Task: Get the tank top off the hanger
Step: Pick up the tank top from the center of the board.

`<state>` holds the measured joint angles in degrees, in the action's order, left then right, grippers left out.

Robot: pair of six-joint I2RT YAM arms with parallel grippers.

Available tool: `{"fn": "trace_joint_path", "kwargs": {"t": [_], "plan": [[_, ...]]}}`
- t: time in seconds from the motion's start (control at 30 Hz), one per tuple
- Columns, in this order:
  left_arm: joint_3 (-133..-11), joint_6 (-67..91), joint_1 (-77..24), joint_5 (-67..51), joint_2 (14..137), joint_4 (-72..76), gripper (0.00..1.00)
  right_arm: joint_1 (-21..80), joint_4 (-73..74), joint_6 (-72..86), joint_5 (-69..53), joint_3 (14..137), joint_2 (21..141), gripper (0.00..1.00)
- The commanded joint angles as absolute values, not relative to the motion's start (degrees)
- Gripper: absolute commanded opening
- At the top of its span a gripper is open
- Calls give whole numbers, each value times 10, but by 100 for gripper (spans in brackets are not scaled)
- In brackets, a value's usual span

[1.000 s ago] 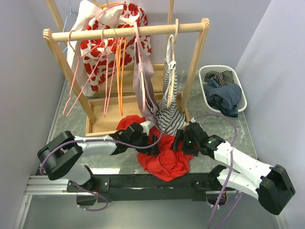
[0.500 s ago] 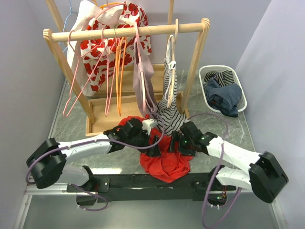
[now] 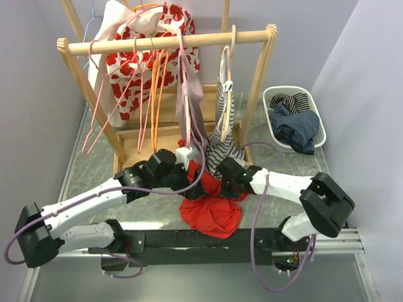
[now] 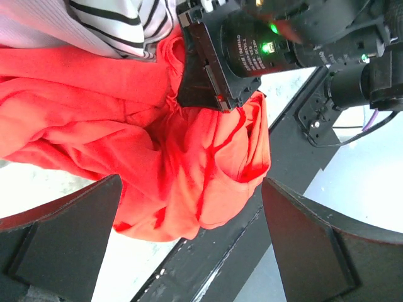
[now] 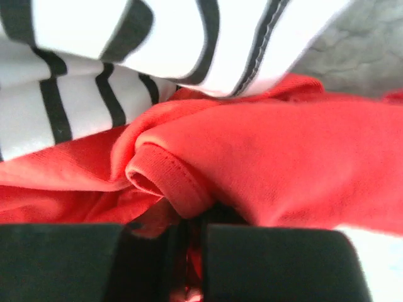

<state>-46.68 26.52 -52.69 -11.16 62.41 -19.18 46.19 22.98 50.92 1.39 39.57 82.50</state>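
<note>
Table (image 3: 88, 165) | striped garment (image 3: 221, 151) against red top (image 3: 211, 214) | left gripper (image 4: 189, 239) wide | right gripper (image 5: 192, 248) pinching it

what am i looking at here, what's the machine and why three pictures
These are two robot arms bolted at the near edge of a table. The wide picture comes from a fixed camera above and behind them; the two close-ups come from a camera on each wrist. On the table stands a wooden rack with a striped top on a hanger, and a white basket of clothes at the right. A red garment lies in front of the rack. The left gripper is open close to it, holding nothing. The right gripper is shut on a fold of it.
</note>
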Motion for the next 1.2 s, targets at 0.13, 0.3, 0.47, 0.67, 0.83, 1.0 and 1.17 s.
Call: {"fn": "trace_joint_path", "kwargs": {"t": [0.13,0.3,0.47,0.67,0.83,1.0,1.17], "plan": [[-504,238,-526,-69,592,-241,99,476,336,580,123,363,744,0],[-527,222,-527,-69,586,-257,99,472,473,639,247,424,578,0],[-544,207,-526,-64,584,-268,99,424,584,664,337,524,506,0],[-551,200,-526,-58,579,-276,99,308,544,580,384,617,491,0],[-555,199,-526,-59,575,-275,99,226,530,522,436,737,564,0],[-558,196,-526,-48,570,-280,99,185,503,479,465,829,593,0],[-562,197,-526,-48,576,-277,99,137,468,437,466,917,651,0]]}}
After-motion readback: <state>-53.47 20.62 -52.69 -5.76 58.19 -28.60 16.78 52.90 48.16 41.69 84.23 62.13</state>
